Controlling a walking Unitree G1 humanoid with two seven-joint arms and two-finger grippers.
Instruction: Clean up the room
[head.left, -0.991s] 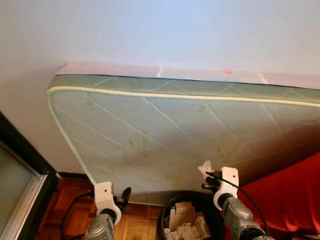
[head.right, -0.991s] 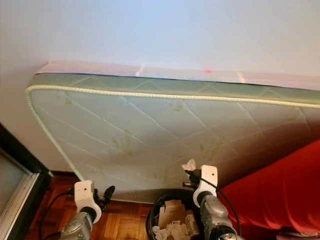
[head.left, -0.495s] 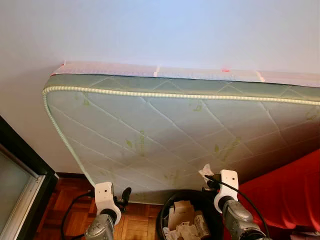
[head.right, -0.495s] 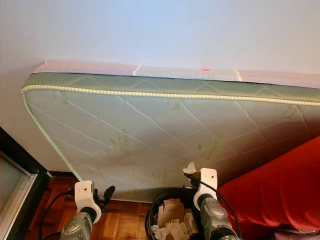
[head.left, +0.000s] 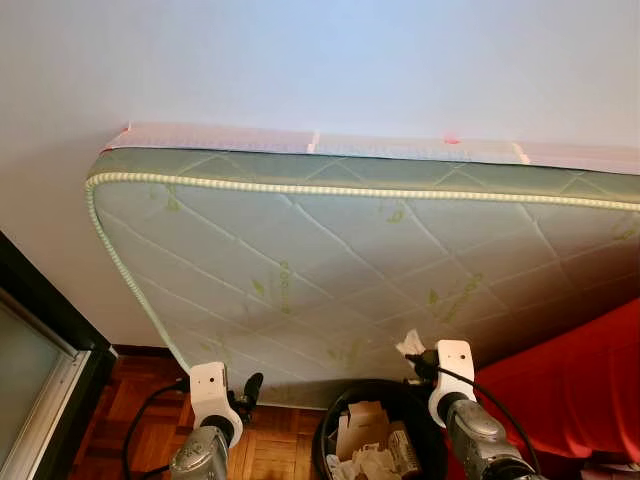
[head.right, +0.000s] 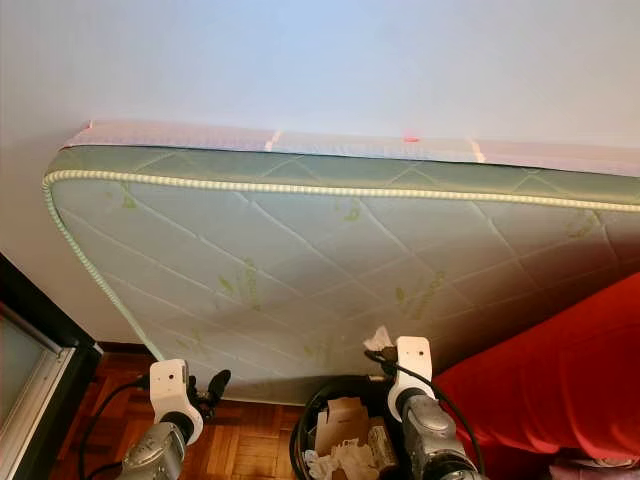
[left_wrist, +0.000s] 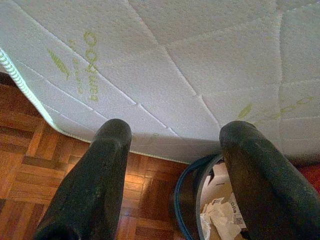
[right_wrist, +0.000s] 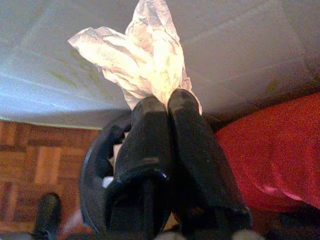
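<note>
Where parquet (head.left: 270, 450) ends, mattress (head.left: 330, 270) leans on wall (head.left: 300, 60).

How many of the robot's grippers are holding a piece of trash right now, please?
1. The right gripper is shut on a crumpled paper above the black trash bin. The left gripper is open and holds nothing, near the mattress.

— What colours show here?
— A pale green mattress (head.left: 330, 270), quilted in diamonds with green leaf prints and a beaded light-green edge. Red fabric (head.left: 580, 390) beside it.
— And lower down?
— A black bin (head.right: 330, 405) holding white and tan papers, perhaps cardboard. Brown parquet floor (left_wrist: 30, 165). White crumpled tissue (right_wrist: 142, 62).
</note>
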